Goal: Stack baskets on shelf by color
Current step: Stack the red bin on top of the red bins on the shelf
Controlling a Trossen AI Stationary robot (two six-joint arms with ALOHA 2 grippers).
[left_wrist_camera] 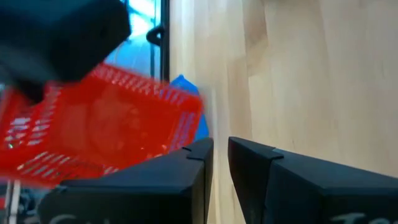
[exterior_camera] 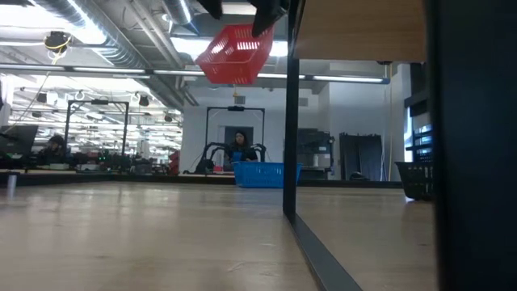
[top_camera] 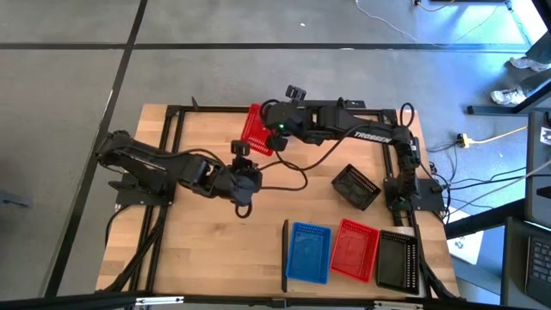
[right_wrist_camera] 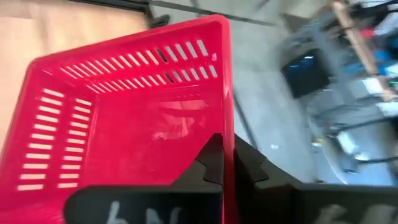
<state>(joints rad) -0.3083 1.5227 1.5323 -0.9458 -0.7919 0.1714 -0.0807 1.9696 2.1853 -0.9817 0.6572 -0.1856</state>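
One latticed red plastic basket (right_wrist_camera: 124,118)

A butcher-block table (top_camera: 215,232) is carrying a loose black basket (top_camera: 356,186). A blue basket (top_camera: 309,253), red basket (top_camera: 354,250) and second black basket (top_camera: 398,259) are sitting side by side on the shelf (top_camera: 370,284).

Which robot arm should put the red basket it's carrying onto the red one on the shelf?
The right arm, probably. The right gripper is already shut on the lifted red basket's rim. The left gripper holds nothing and hangs over bare table, so it would need a handover to reach the shelf's red basket.
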